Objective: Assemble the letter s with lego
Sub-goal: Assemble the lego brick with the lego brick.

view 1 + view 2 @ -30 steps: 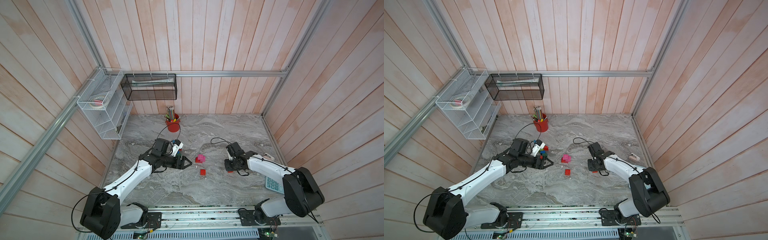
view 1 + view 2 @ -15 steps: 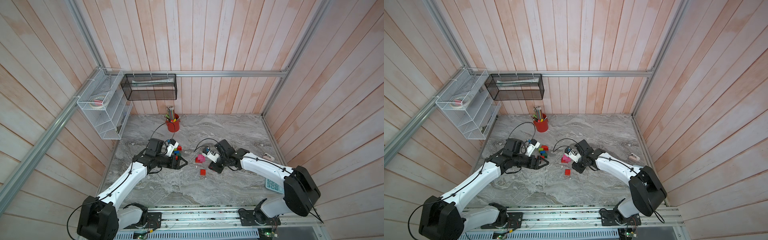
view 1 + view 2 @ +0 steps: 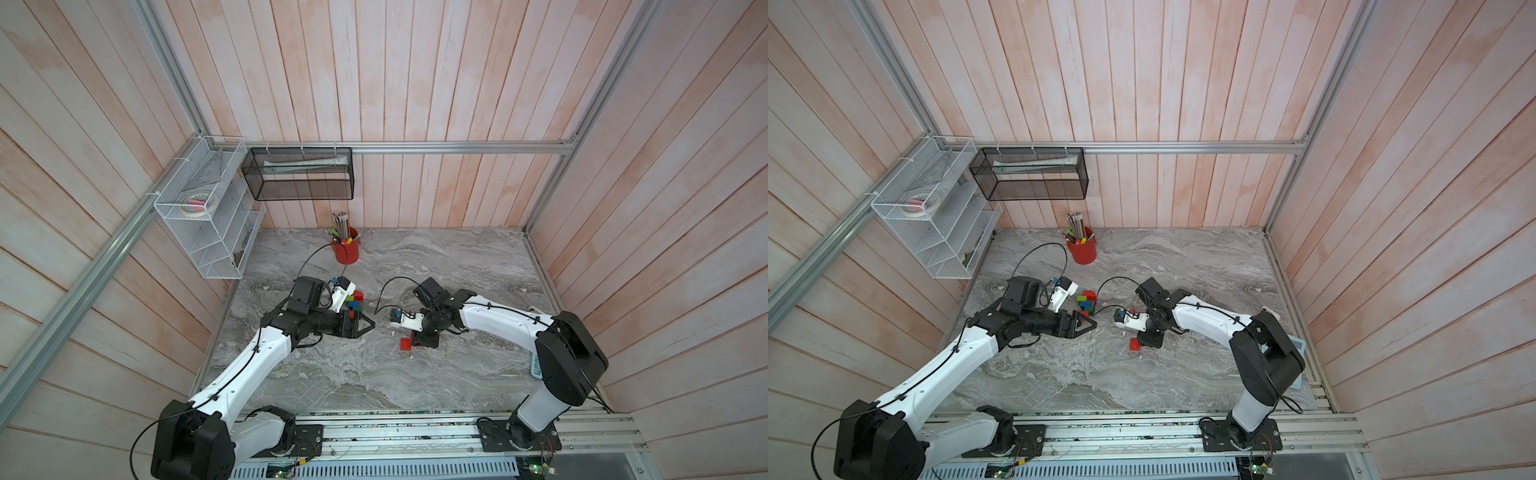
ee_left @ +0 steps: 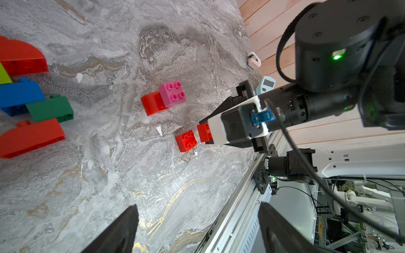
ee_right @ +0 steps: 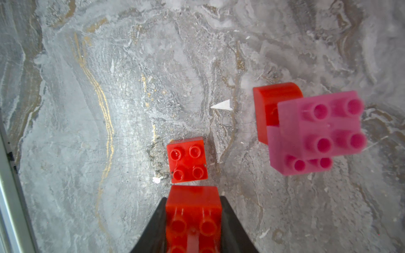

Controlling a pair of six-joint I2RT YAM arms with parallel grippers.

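Obstacle: loose square brick point(image 5: 187, 159) just ahead | right tool point(image 5: 193, 199) grips red brick point(image 5: 192, 211) | left tool point(image 4: 198, 207) wide

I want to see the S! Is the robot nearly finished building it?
Partly. A cluster of red, lime, blue and green bricks already lies together. The right jaws grip a red brick close beside a small red square brick. That one and the pink stack sit apart; the left jaws stand open, empty.

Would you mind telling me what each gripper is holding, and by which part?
The right gripper clamps a red brick by its two opposite side walls; the left gripper is open and holds nothing.
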